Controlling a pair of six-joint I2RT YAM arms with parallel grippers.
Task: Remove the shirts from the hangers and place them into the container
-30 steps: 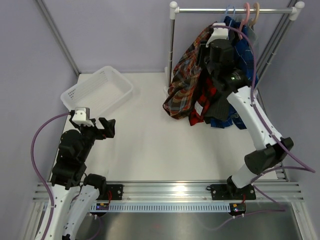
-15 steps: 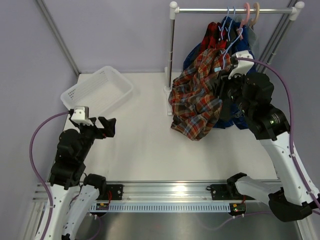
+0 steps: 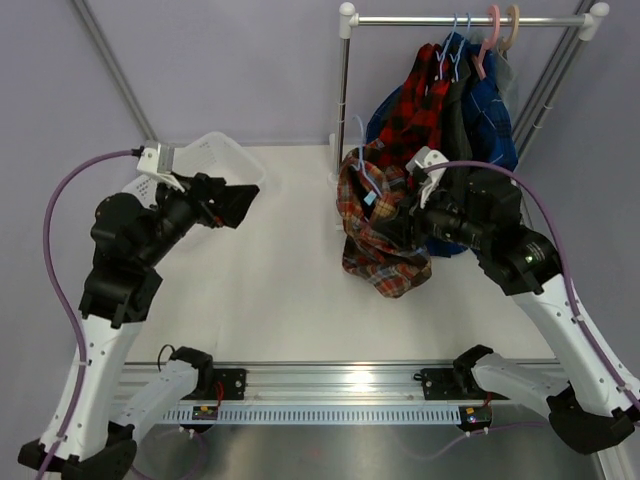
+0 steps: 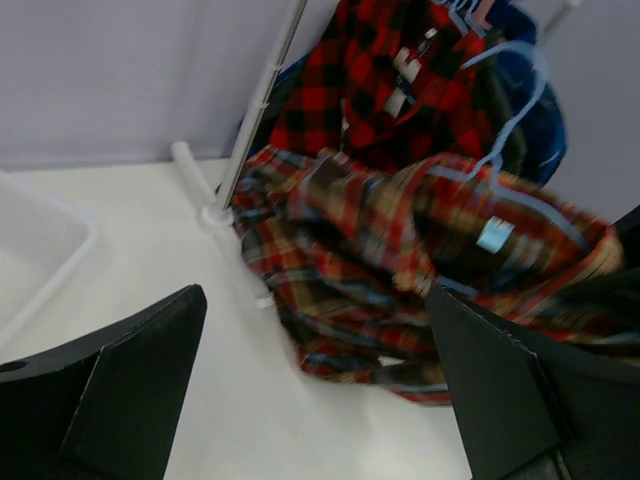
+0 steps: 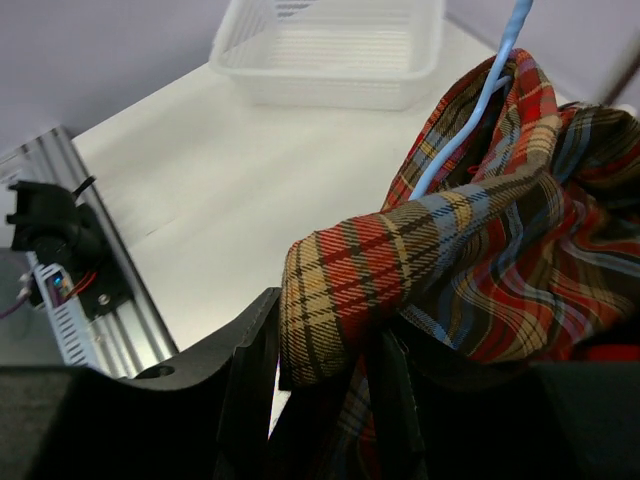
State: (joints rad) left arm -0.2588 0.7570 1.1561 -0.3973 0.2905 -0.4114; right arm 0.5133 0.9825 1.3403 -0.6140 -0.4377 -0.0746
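My right gripper (image 3: pixel 412 225) (image 5: pixel 320 370) is shut on a bunched fold of the brown-orange-green plaid shirt (image 3: pixel 380 240) (image 5: pixel 480 250). It holds the shirt off the rail, above the table in front of the rack. A light-blue hanger (image 3: pixel 364 172) (image 5: pixel 470 110) still sits in the shirt. My left gripper (image 3: pixel 235 205) (image 4: pixel 315 370) stands open and empty, raised near the container (image 3: pixel 225 155) (image 5: pixel 330 45) and facing the held shirt (image 4: pixel 420 250). The red-and-black shirt (image 3: pixel 415 95) (image 4: pixel 390 90), a dark grey one (image 3: pixel 458 100) and a blue one (image 3: pixel 490 100) hang on hangers.
The clothes rail (image 3: pixel 460 20) stands at the back right on a metal post (image 3: pixel 343 100) whose foot (image 4: pixel 215 215) rests on the table. A pink hanger (image 3: pixel 492 25) and a beige hanger (image 3: pixel 512 25) hook on the rail. A metal frame runs along the near edge (image 3: pixel 340 375).
My right gripper has pulled the brown plaid shirt and its hanger off the rail, down and toward the table's middle. My left arm has risen and turned toward the shirt.
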